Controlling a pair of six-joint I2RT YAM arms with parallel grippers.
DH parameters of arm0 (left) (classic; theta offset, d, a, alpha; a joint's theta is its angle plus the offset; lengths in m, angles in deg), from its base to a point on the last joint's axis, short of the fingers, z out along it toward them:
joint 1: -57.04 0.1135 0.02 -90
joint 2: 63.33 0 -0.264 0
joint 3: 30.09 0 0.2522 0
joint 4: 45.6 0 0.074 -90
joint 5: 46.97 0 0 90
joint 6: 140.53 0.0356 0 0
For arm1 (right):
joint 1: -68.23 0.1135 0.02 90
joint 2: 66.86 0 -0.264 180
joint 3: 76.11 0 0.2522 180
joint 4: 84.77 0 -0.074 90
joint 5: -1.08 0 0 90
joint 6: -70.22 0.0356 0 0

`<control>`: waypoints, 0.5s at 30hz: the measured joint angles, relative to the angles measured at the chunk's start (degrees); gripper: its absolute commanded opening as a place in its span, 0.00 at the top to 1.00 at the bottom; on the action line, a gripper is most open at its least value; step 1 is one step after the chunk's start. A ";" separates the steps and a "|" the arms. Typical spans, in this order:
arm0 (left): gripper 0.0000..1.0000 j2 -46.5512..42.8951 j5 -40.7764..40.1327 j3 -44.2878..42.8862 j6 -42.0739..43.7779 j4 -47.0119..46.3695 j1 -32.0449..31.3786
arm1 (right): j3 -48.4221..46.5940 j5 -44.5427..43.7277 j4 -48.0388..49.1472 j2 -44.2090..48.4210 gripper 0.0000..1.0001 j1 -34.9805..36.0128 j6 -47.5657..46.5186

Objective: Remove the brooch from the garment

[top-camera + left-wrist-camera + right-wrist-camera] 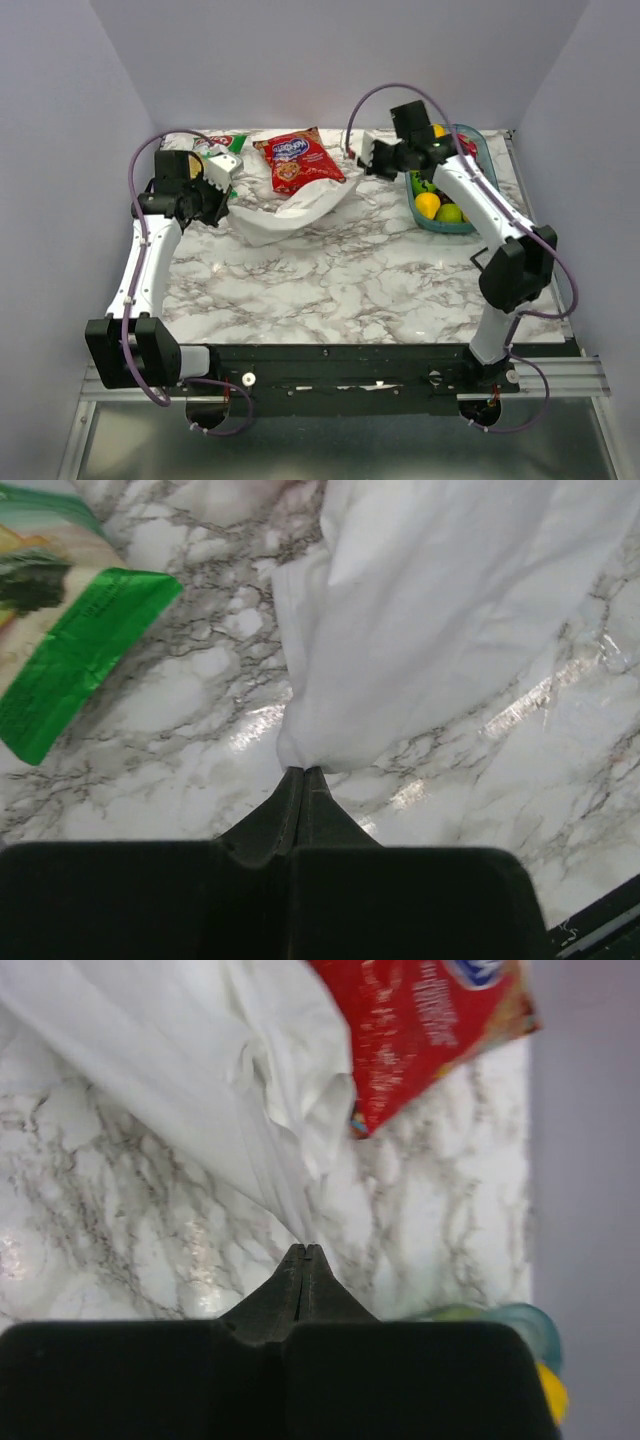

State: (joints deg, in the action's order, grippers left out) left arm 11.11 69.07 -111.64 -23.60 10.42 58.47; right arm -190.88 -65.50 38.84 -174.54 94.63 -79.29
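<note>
Left tool (pixel 303 777): jaws pressed fully together, pinching the lower edge of the white garment (pixel 430 620) — the cloth enters directly at the tips.
Right tool (pixel 303 1254): jaws pressed fully together; a tapered corner of the garment runs down into the tips, so it grips the cloth.
Garment: in the top view, slung between the two tools across the upper centre of the frame, with its middle hanging above the marble worktop (pixel 330 285).
Brooch: not discernible in any view — its place on the garment cannot be told.
Red snack bag (pixel 297 160): upper centre of the top view, just beyond the garment, its near edge meeting the cloth.
Green packet (pixel 70 650): upper left of the left wrist view, flat on the worktop, apart from the garment.
Teal basket (pixel 478 145): upper right of the top view, below the right arm, holding yellow and green fruit (pixel 428 205).
</note>
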 measured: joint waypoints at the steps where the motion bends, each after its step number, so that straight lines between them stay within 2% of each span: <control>1: 1.00 0.26 -0.28 -1.16 -0.09 -0.11 0.33 | -1.64 0.22 0.15 1.73 0.99 -0.87 1.11; 6: 1.00 2.27 -1.40 -10.45 -0.55 -1.16 1.73 | -7.85 0.26 2.43 7.61 0.99 -2.25 6.84; 13: 1.00 2.64 -0.72 -24.57 -1.09 -1.68 2.21 | -13.94 0.55 4.13 9.33 0.99 -2.91 14.58; 15: 1.00 2.12 -0.04 -25.83 -1.38 -2.34 2.21 | -13.09 1.22 4.33 10.40 0.91 -3.15 15.52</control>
State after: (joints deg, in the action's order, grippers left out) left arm 13.23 69.03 -137.48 -24.97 8.08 60.68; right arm -203.98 -64.28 43.17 -164.13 91.48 -63.77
